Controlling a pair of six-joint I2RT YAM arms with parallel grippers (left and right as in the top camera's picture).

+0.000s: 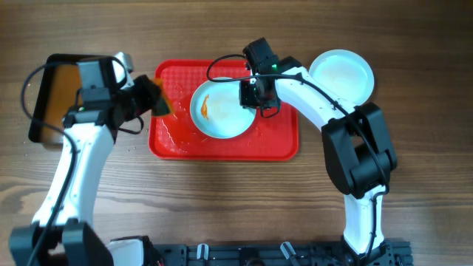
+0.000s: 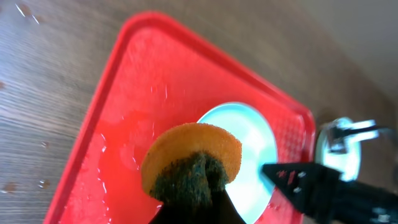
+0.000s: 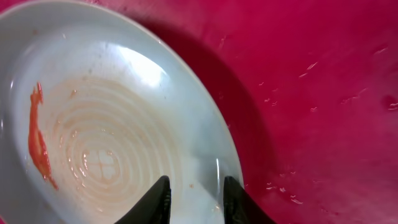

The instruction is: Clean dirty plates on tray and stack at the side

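Jaws of the right arm straddle the right-hand rim of the one dirty plate on the red tray, seen from overhead. An orange smear marks the plate's left half. The left arm reaches in from the other side, its jaws clamped on a sponge that hangs over the tray's left edge, short of the plate. Off the tray to the right, on the bench, lies a clean white plate (one plate or a stack, the view from above does not tell). A black pan sits at far left.

From the left wrist, the sponge shows an orange face and a dark green scrubbing side, squeezed between the jaws above the wet tray. The dirty plate lies just beyond it, not yet touched. The clean white plate shows at the right edge.

From the right wrist, the two dark jaw tips straddle the plate's rim, one inside the dish and the other at its outer edge, not closed on it. The smear is unwiped, and a faint orange film rings the plate's centre. Droplets dot the tray.

By the look of things the job is well along. This appears to be the last plate on the tray, not yet steadied for wiping, and both the wipe and the move to the side remain.
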